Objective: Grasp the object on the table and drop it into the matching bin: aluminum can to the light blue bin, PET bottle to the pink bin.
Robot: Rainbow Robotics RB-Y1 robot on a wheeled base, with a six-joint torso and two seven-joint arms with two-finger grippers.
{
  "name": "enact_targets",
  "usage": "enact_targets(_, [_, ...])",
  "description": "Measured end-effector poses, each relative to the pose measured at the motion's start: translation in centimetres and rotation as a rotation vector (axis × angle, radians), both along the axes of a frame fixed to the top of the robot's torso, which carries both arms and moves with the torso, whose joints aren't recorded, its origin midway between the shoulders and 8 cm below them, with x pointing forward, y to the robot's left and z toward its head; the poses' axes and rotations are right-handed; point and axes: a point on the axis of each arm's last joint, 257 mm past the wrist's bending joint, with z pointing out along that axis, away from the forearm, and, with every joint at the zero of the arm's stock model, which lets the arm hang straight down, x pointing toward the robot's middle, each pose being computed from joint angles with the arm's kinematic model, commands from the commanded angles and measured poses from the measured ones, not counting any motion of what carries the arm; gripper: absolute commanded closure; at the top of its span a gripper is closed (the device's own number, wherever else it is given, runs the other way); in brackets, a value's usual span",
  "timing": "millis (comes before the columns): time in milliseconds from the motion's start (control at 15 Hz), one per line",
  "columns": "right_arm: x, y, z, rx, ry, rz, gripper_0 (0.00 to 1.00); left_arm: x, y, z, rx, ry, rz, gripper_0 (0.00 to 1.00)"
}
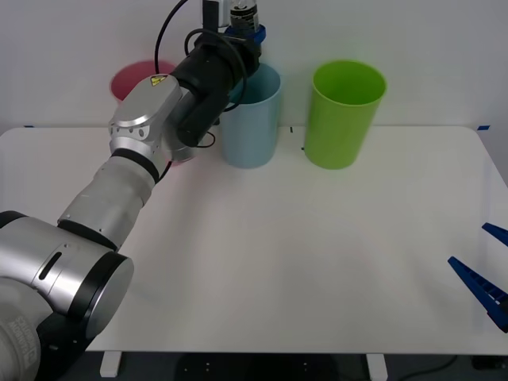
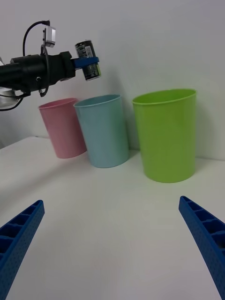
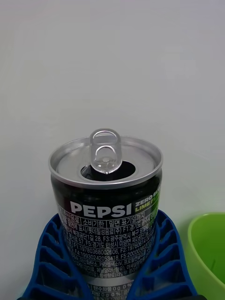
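Hanging in the air, the aluminum can (image 1: 243, 16) sits clenched between the blue fingers of the left gripper (image 1: 244, 32), its long axis close to upright with the opened top and raised pull tab uppermost, tipped a little in the right wrist view. In the front view the light blue bin (image 1: 252, 119) lies at about 6 o'clock from the can, its open mouth directly beneath; the right wrist view agrees, with the can clear above the rim and not touching it. That vertical line-up is what the drop depends on, and it looks good enough to let go, though the can seems nearer the bin's back rim than its centre. The pink bin (image 1: 136, 79) stands at 9 o'clock of the blue one, the green bin (image 1: 343, 115) at 3 o'clock. The right gripper (image 1: 484, 278) waits with fingers spread wide, high over the table (image 1: 317, 262) at its right edge, well apart.
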Motion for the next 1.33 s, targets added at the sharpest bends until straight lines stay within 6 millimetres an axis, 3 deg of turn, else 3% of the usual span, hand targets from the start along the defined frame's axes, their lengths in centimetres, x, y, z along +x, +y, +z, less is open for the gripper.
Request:
enact_targets(67, [0.00,0.00,0.00,0.000,0.000,0.000,0.00,-0.01,-0.03,0.01,0.000,-0.001,-0.001,1.00])
enact_targets(133, [0.00,0.00,0.00,0.000,0.000,0.000,0.00,-0.03,-0.08,0.00,0.001,-0.001,-0.001,0.89])
enact_targets(200, [0.00,0.00,0.00,0.000,0.000,0.000,0.00,-0.04,-0.10,-0.01,0.001,-0.001,-0.002,0.00])
enact_targets(1333, [0.00,0.00,0.00,0.000,0.000,0.000,0.00,-0.24,0.44,-0.39,-0.044,0.018,-0.032,0.00])
